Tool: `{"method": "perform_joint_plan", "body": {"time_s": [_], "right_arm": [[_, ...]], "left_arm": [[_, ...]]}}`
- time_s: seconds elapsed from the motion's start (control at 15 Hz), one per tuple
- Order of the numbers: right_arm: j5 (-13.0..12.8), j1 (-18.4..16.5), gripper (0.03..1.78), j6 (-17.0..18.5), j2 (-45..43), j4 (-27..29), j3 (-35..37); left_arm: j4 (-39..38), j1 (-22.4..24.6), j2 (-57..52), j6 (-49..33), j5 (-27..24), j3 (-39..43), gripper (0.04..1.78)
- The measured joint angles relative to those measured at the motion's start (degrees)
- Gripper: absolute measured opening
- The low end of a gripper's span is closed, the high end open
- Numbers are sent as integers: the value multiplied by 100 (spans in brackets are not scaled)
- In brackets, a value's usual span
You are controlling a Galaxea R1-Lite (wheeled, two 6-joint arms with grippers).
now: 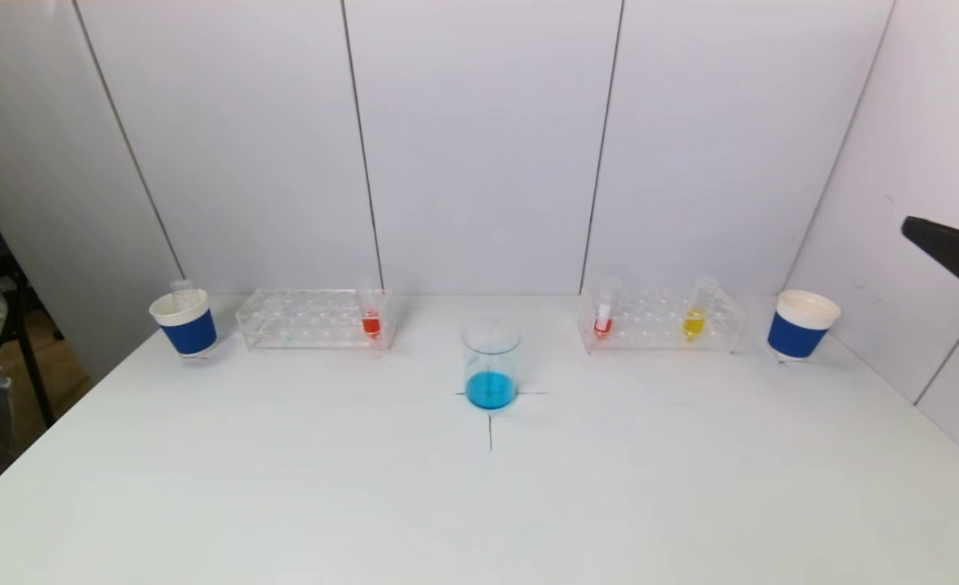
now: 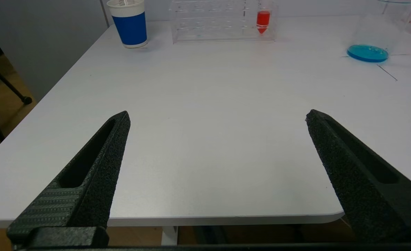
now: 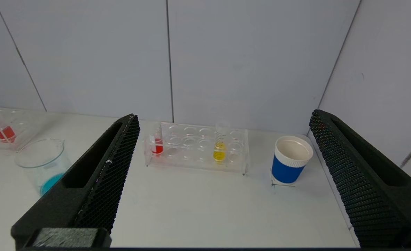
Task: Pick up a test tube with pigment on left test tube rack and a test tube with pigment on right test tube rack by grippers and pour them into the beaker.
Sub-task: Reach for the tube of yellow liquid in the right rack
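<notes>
The left rack (image 1: 313,318) holds one tube of red pigment (image 1: 371,321) at its right end. The right rack (image 1: 662,321) holds a red tube (image 1: 603,317) and a yellow tube (image 1: 696,317). The glass beaker (image 1: 491,374), with blue liquid in it, stands between the racks on a cross mark. My left gripper (image 2: 217,116) is open and empty over the table's near left edge, far from the left rack (image 2: 223,21). My right gripper (image 3: 224,116) is open and empty, raised at the right, facing the right rack (image 3: 195,150). One of its fingers (image 1: 955,253) shows in the head view.
A blue and white paper cup (image 1: 185,323) with an empty tube in it stands left of the left rack. Another blue cup (image 1: 802,325) stands right of the right rack. White wall panels close the back and right. A chair stands off the table's left edge.
</notes>
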Motion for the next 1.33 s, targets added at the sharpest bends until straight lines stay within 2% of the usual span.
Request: {"method": "perform_joint_plan", "body": {"time_s": [0.47,0.6,1.13,1.33], "right_arm": [[-74,63,177,57,2404,-3021,572],[-133,65,177,77,2964,-3693,640],[-416,61,177,102,4693,-5639,699],[-443,65,177,100,5121,-5890,690]], "left_arm": [[-2,2,0,0,2,0,176],[0,0,0,-2,2,0,176],[-2,0,0,-2,0,0,176],[-5,0,0,-2,2,0,176]]}}
